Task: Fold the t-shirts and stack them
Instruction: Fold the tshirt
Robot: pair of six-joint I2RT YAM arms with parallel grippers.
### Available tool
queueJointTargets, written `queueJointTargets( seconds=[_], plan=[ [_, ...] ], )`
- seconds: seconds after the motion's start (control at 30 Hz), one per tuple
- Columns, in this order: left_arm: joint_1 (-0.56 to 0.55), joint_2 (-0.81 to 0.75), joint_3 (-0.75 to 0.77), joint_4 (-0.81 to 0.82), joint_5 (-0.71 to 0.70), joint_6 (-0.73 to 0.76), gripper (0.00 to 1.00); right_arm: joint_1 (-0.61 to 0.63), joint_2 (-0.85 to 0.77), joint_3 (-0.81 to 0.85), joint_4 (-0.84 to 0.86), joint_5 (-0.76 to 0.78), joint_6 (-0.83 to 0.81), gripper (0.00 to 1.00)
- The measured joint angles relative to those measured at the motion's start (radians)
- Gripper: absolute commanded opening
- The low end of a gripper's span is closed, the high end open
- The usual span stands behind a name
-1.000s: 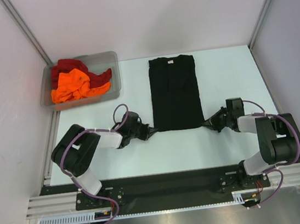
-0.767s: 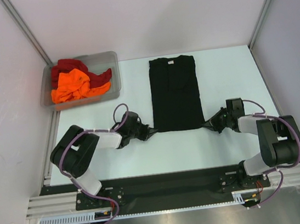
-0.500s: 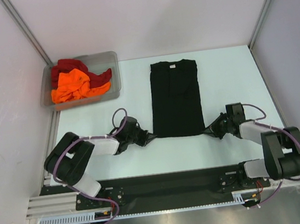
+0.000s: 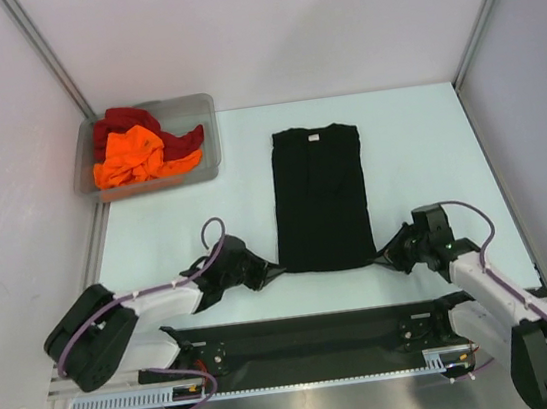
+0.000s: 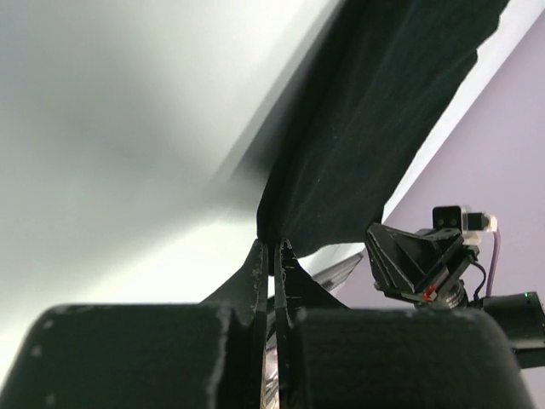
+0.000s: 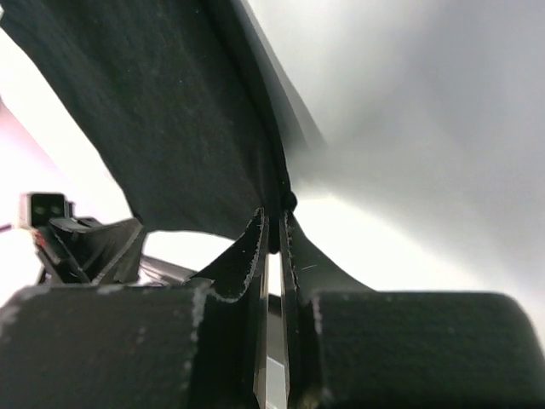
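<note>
A black t-shirt (image 4: 320, 198), folded into a long narrow strip, lies flat in the middle of the table with its collar at the far end. My left gripper (image 4: 275, 268) is shut on its near left corner. My right gripper (image 4: 383, 258) is shut on its near right corner. In the left wrist view the black cloth (image 5: 366, 128) runs straight out of the pinched gripper (image 5: 272, 247). The right wrist view likewise has cloth (image 6: 170, 111) nipped in that gripper (image 6: 274, 217). An orange t-shirt (image 4: 131, 155) and a dark red t-shirt (image 4: 121, 121) lie crumpled in the bin.
The clear grey plastic bin (image 4: 202, 108) stands at the table's far left corner. Pale walls and metal frame posts close in the back and both sides. A black base rail (image 4: 300, 332) runs along the near edge, just behind both grippers.
Both grippers have drawn back toward the near edge, still holding the hem corners. The black t-shirt has slid toward the arms with them. The bin's shirts have not moved.
</note>
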Motion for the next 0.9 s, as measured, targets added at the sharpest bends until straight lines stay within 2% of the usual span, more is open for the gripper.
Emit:
queueJointTargets(
  seconds=[0.27,0.5,0.63,0.73,0.9],
  plan=[
    [-0.09,-0.281,-0.117,-0.117,-0.038,-0.027,0.0,0.217,-0.29,-0.026,-0.222,0.105,0.097,0.0],
    [-0.206,-0.555,-0.137,-0.282,-0.115,-0.064,0.0,0.406,-0.493,-0.002,-0.436,0.194,0.203,0.0],
    [-0.237,-0.653,-0.136,-0.36,-0.151,-0.071,0.0,0.473,-0.538,0.027,-0.523,0.232,0.256,0.0],
    [-0.246,-0.668,-0.114,-0.42,-0.169,-0.06,0.01,0.493,-0.534,0.08,-0.551,0.251,0.277,0.0],
    [-0.242,-0.626,0.013,-0.499,-0.222,0.007,0.0,0.494,-0.398,0.23,-0.555,0.29,0.252,0.0]
  ],
)
